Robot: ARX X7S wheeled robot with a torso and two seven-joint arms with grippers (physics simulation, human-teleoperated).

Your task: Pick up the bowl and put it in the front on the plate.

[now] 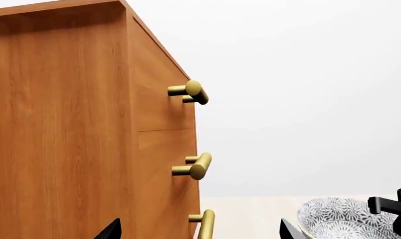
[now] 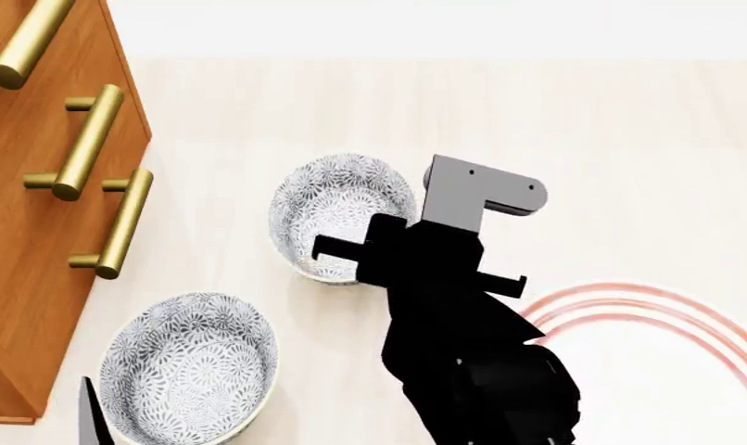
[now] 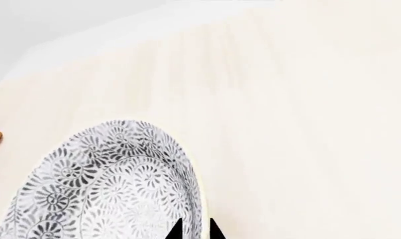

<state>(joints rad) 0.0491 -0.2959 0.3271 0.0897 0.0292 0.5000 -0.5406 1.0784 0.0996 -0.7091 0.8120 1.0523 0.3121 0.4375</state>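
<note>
The bowl (image 2: 340,215) sits on the pale table (image 2: 621,139) in the head view, farther from the robot than a second bowl (image 2: 191,366) with the same grey-blue flower pattern, which lies near the wooden cabinet (image 2: 33,241) with its brass handles (image 2: 87,144). The right gripper (image 3: 192,230) is at the first bowl's rim on the side toward the plate (image 2: 670,371); the right wrist view shows its 2 dark fingertips (image 3: 174,231) close together, 1 on each side of the thin wall of the bowl, so it looks clamped on the rim. The black right arm (image 2: 461,343) reaches up from the bottom of the head view and hides that contact there. The plate, white with red rings, lies to the right, partly under the arm, apart from the bowl. The left gripper (image 1: 199,230) points at the cabinet's corner, its 2 black fingertips (image 1: 109,230) spread wide apart and gripping nothing
</note>
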